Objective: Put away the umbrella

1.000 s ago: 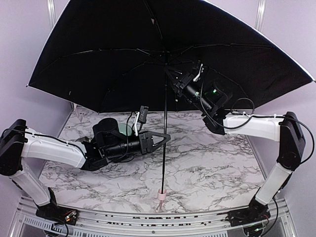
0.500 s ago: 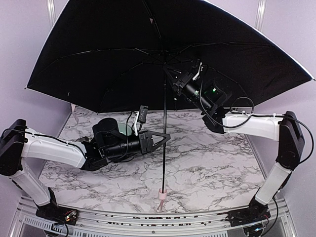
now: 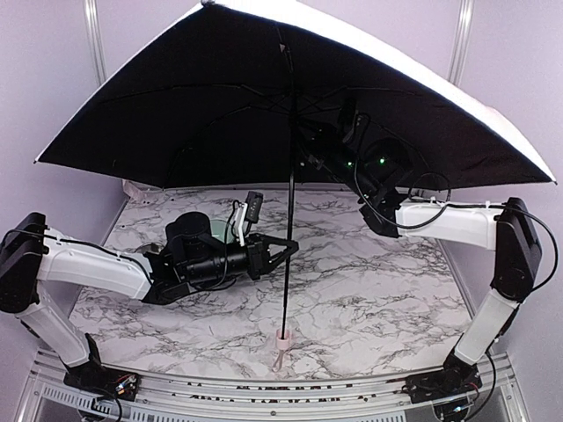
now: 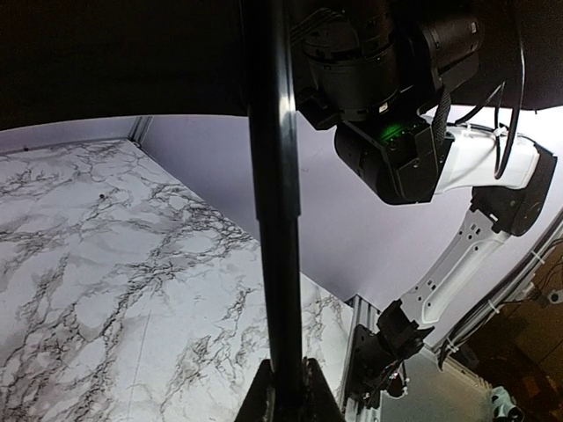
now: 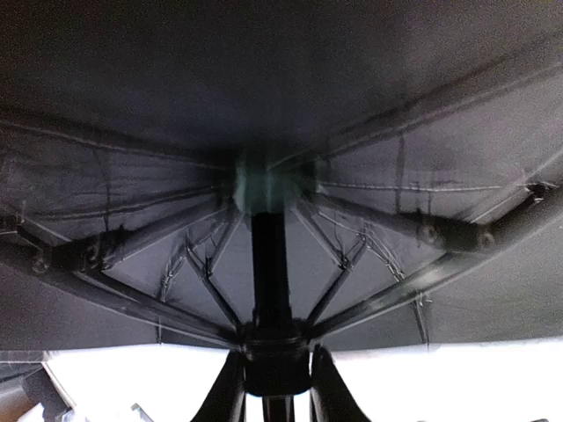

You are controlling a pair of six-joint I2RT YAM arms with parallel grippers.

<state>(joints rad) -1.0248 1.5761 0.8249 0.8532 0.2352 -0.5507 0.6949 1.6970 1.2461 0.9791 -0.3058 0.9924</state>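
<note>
- The umbrella is open and stands nearly upright over the middle of the table.
- Its canopy shows black lining underneath and a pale outer face along the top edge. It spreads over both arms.
- The thin black shaft runs down from the canopy to a small pink handle. The handle hangs above the marble top near the front edge.
- The left gripper reaches in from the left and pinches the shaft on its lower half, above the handle. In the left wrist view its fingers sit tight on either side of the shaft.
- The right gripper is high up under the canopy, at the shaft's upper end.
- In the right wrist view its fingers press against both sides of the runner, where the ribs fan out.
- The two grippers are well apart along the shaft, the left one low and the right one high.
</note>
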